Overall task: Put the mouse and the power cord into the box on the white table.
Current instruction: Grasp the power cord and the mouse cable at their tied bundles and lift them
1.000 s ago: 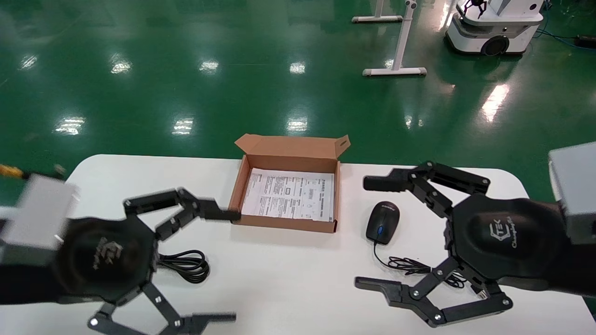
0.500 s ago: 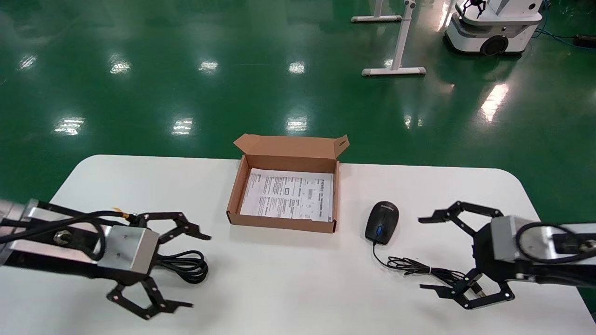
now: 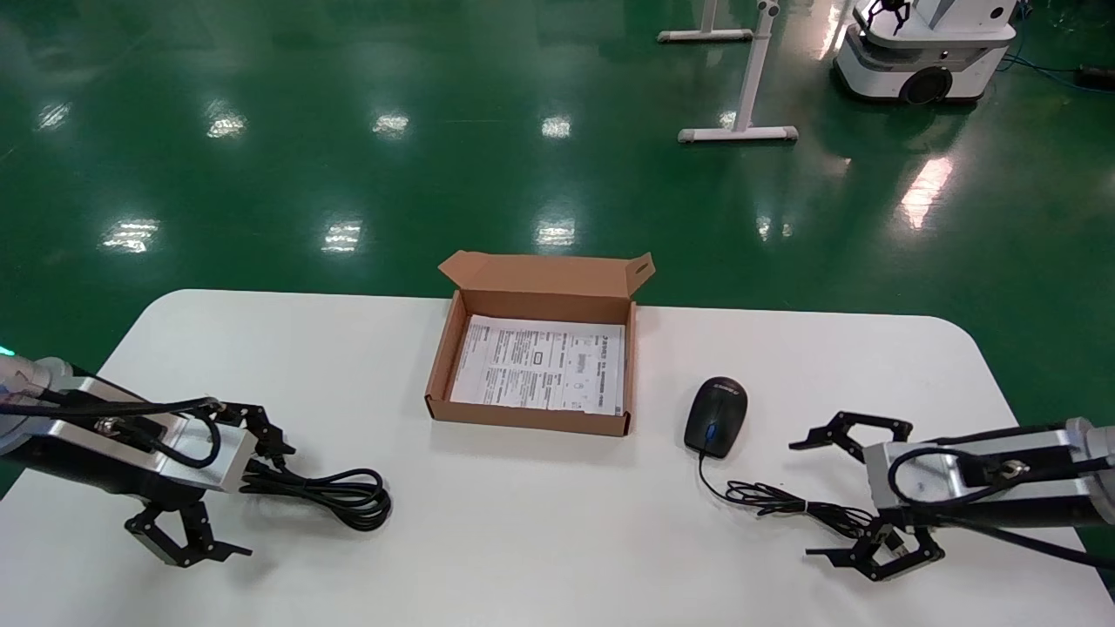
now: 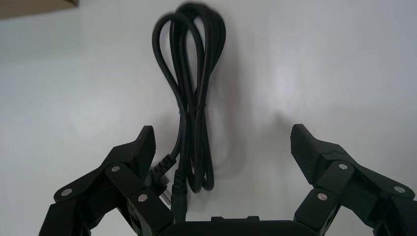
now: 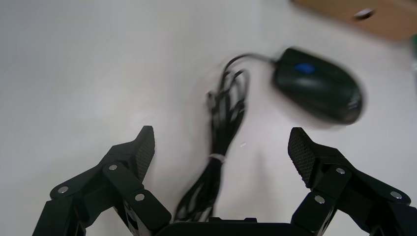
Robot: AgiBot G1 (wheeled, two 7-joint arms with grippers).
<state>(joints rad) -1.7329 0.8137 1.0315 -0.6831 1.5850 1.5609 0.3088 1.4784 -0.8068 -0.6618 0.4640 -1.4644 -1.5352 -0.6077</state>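
Observation:
The open brown box (image 3: 531,419) stands at the back middle of the white table (image 3: 557,540), lined with a printed sheet. The black mouse (image 3: 715,416) lies right of it, its thin wire (image 3: 784,502) bundled toward my right gripper (image 3: 801,499), which is open low over that bundle. In the right wrist view the mouse (image 5: 319,91) lies beyond the open right gripper (image 5: 220,135). The looped power cord (image 3: 340,495) lies front left. My left gripper (image 3: 268,501) is open at its plug end. The left wrist view shows the cord (image 4: 189,98) between the left gripper's (image 4: 222,135) jaws.
The table's rounded back corners lie close to both arms. Beyond the far edge is a shiny green floor with a white stand (image 3: 740,131) and another white robot base (image 3: 923,43). A corner of the box (image 5: 373,14) shows in the right wrist view.
Both arms dropped from close to the head camera down to table level. The left gripper settled at the power cord's plug end, the right at the mouse's wire bundle. Mouse, cord and box stayed put.

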